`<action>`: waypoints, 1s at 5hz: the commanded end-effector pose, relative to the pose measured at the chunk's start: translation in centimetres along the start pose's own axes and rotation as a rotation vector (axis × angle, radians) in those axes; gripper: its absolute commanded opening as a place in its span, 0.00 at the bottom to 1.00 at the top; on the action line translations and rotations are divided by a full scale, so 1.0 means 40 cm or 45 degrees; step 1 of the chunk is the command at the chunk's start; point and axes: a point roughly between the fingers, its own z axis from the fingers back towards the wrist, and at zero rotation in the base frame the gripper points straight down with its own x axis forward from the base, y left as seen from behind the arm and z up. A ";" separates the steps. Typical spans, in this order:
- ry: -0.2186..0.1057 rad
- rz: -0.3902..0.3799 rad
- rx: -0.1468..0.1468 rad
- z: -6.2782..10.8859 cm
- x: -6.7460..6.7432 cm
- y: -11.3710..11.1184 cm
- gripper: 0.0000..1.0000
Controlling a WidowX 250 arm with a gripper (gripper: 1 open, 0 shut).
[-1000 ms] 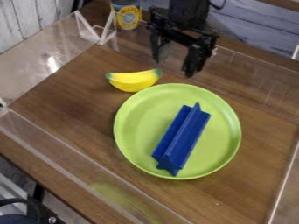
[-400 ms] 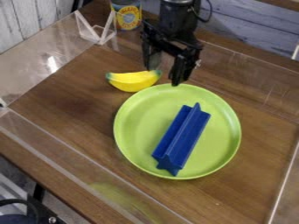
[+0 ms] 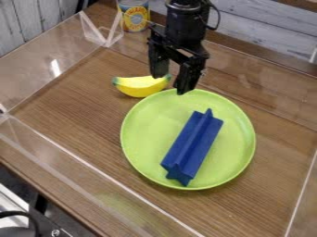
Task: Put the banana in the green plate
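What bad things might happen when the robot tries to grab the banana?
1. The open gripper hangs near the banana's right tip, not its middle, so closing there might let it slip or spin away.
2. The banana lies close to the green plate's rim, so a finger may bump it.
3. The blue block fills the plate's middle; the banana might land on it and roll.

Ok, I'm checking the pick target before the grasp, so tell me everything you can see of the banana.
The banana is small, short and curved, bright yellow with greenish tips, and looks like smooth plastic. It lies flat on the wooden table, ends curling up toward the back, just beyond the upper left rim of the green plate, apparently not on it. The open gripper hangs at its right end, one finger overlapping the tip; contact cannot be told.
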 end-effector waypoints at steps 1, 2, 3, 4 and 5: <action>-0.062 -0.075 0.048 0.032 0.006 0.028 1.00; -0.065 -0.139 0.071 0.027 -0.001 0.046 1.00; -0.066 -0.212 0.094 0.021 -0.014 0.060 1.00; -0.071 -0.266 0.111 0.011 -0.025 0.074 1.00; -0.075 -0.286 0.120 0.002 -0.035 0.090 1.00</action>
